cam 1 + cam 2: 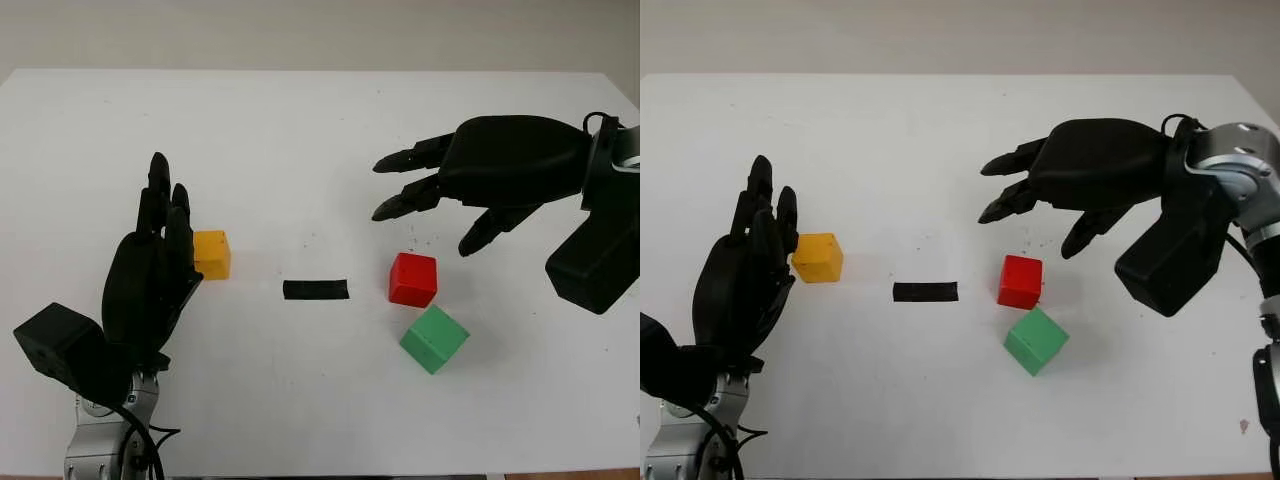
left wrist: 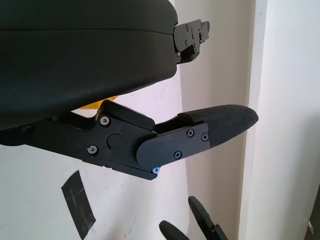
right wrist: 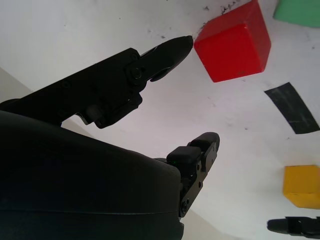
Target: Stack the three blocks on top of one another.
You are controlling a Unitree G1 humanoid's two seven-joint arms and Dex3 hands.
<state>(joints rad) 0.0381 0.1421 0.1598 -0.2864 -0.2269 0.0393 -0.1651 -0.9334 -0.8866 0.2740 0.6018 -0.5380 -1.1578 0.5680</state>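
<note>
One block [image 1: 211, 254] lies left of the tape strip [image 1: 316, 289] — two blocks [image 1: 413, 279] [image 1: 434, 338] right, touching corners.

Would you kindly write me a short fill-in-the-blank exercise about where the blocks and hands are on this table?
1. The left hand stands beside the ____ block.
2. The strip of black tape lies between the yellow block and the ____ block.
3. The right hand hovers open; the green block is ____ stacked.

Missing words: yellow; red; not

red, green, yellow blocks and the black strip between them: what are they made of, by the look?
Red block, green block, yellow block: probably painted wood or hard plastic; solid colour, matte faces, crisp edges, no grain visible. Black strip: likely tape; it lies flat and thin on the white table, with a dull surface.
</note>
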